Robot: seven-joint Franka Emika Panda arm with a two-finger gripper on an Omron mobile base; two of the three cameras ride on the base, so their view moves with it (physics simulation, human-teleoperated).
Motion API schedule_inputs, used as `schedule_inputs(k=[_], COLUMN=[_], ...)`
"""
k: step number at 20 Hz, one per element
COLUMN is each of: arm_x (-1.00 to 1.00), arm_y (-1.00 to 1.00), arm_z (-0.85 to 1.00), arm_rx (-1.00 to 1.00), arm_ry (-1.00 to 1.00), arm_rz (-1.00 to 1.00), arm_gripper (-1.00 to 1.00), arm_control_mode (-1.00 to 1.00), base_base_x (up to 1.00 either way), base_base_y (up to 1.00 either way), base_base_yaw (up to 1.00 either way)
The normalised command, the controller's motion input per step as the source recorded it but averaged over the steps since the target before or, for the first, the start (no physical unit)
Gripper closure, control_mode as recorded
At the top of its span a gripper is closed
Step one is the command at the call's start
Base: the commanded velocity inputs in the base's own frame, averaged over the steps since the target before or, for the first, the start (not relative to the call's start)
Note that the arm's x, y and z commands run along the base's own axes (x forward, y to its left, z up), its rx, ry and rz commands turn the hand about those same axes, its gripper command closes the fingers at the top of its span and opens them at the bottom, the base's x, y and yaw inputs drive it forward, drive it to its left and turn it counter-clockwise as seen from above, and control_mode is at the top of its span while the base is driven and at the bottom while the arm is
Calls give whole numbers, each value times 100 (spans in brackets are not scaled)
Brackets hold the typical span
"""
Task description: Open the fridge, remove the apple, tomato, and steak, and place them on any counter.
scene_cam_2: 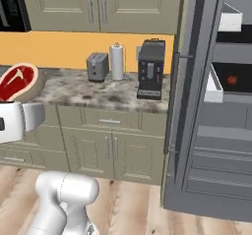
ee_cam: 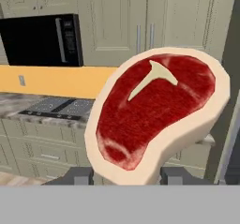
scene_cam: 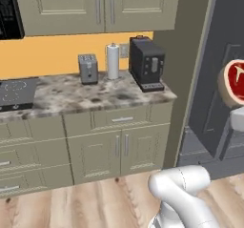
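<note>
**Steak held in the air beside the open fridge**

The steak, a red slab with a pale fat rim and a white T-shaped bone mark, stands on edge between the two dark fingertips of the end effector, which is clenched on its lower rim. In the left base view the steak sits at the right edge of the picture, in the air above the floor and in front of the dark grey fridge; in the right base view it appears at the left edge above the white hand. The fridge stands with its door swung open, showing white shelves and a small red item on one of them, too small to identify. Left of the fridge runs the speckled worktop, well apart from the steak, carrying a grey toaster, a paper towel roll and a black coffee machine; a black cooktop lies at its left end
</note>
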Motion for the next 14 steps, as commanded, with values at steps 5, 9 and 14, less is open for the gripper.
schedule_inputs(k=[5,9,14], arm_x=[0,0,0], arm_y=[0,0,0], arm_z=[0,0,0], arm_rx=[0,0,0], arm_ry=[0,0,0], arm_rz=[0,0,0], arm_gripper=[100,100,100], arm_control_mode=[100,100,100], base_base_x=[90,100,89], base_base_y=[75,57,56], base_base_yaw=[0,-1,-1])
